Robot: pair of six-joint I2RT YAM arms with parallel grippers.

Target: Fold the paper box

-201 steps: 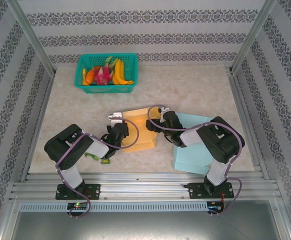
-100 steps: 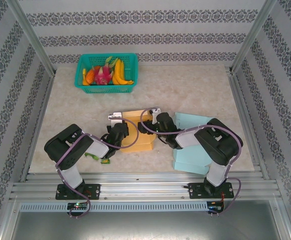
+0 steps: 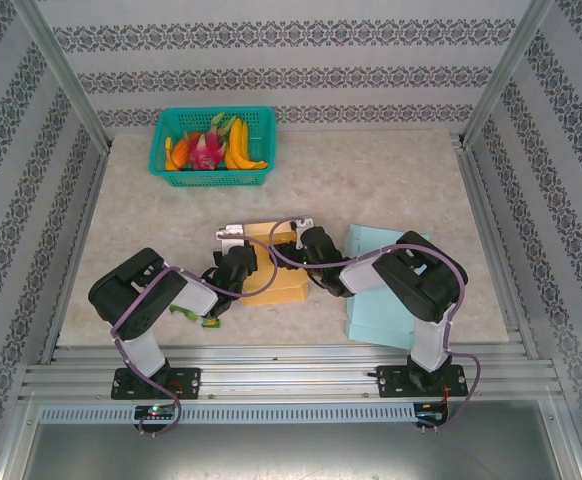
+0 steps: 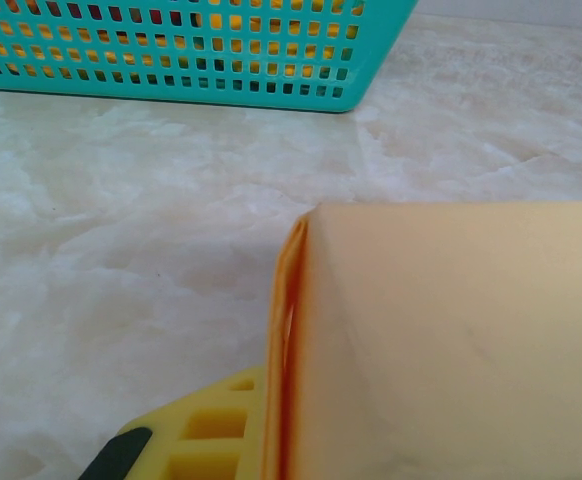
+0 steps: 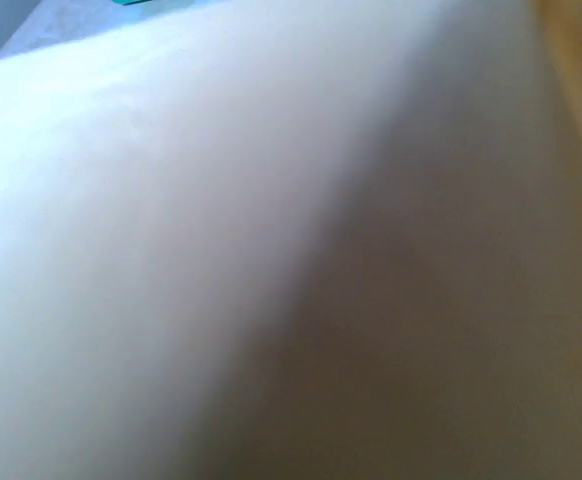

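2 pincers flank the orange paper box (image 3: pixel 276 270) on the worktop (image 3: pixel 391 180) — the left pincer (image 3: pixel 233 240) is clamped on its left edge. The right pincer (image 3: pixel 304 230) sits at its right edge — open or closed, I cannot tell.

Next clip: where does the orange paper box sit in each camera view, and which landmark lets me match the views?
Top external: the orange paper box lies at the centre of the frame.
Left wrist: it fills the lower right, its folded edge upright at mid-frame.
Right wrist: very close and blurred; an orange strip shows at the upper right edge.
Shared landmark: the teal basket, back left from above, along the top edge at the left wrist.
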